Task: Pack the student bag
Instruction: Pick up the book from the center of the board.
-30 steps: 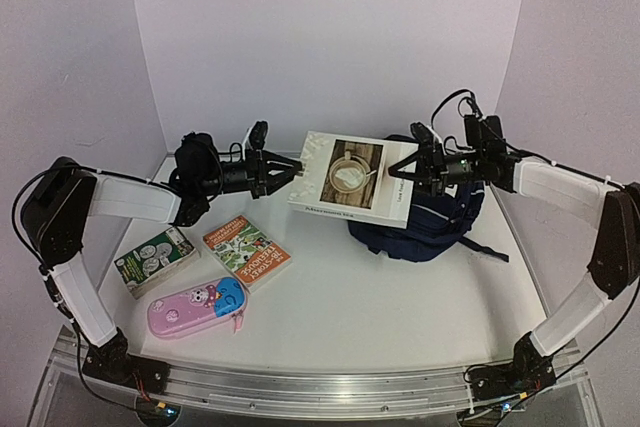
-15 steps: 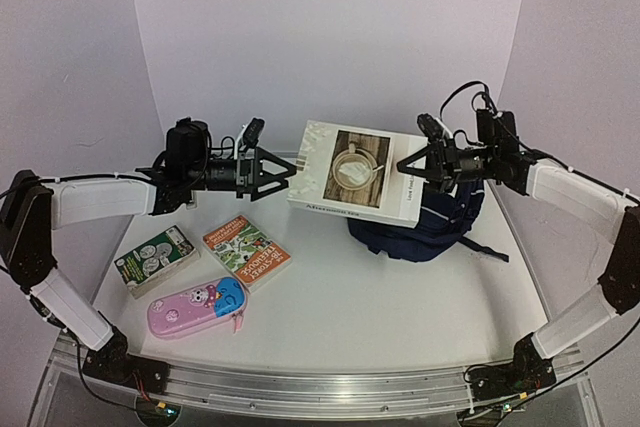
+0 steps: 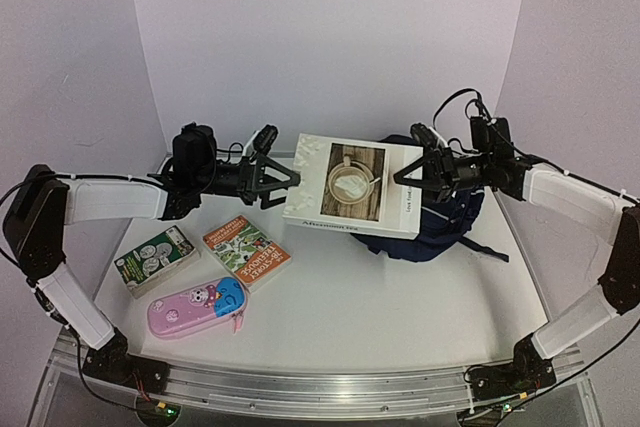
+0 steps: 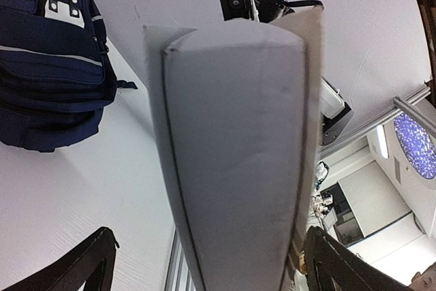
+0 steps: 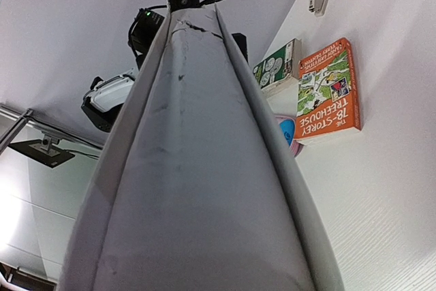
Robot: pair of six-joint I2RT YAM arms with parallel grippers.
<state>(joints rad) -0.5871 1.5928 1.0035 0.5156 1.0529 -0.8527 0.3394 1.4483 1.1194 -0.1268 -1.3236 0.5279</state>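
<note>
student bag point(image 3: 447, 219): navy backpack lying on the worktop point(image 3: 400, 297) at its far right, with thin pale stripes across its pockets in the left wrist view point(image 4: 48, 80).
white book point(image 3: 350, 187): held in the air, overlapping the bag's left side from above; the cover shows a cup of coffee on wood. The small print on its near edge is, I think, too fine to read.
right pincer point(image 3: 408, 179): clenched on the white book's right edge, above the bag, with the arm reaching in level from the right.
left pincer point(image 3: 282, 177): released, its fingers point(image 4: 92, 264) spread wide on either side of the book's edge; the arm is stretched level, left of the bag.
orange book point(image 3: 247, 252): flat, well left of the bag; its title reads "STOREY TREEHOUSE" point(image 5: 327, 90).
green book point(image 3: 155, 260): further left, just beside the orange one.
pencil case point(image 3: 197, 307): pink and blue, nearest the front edge.
</note>
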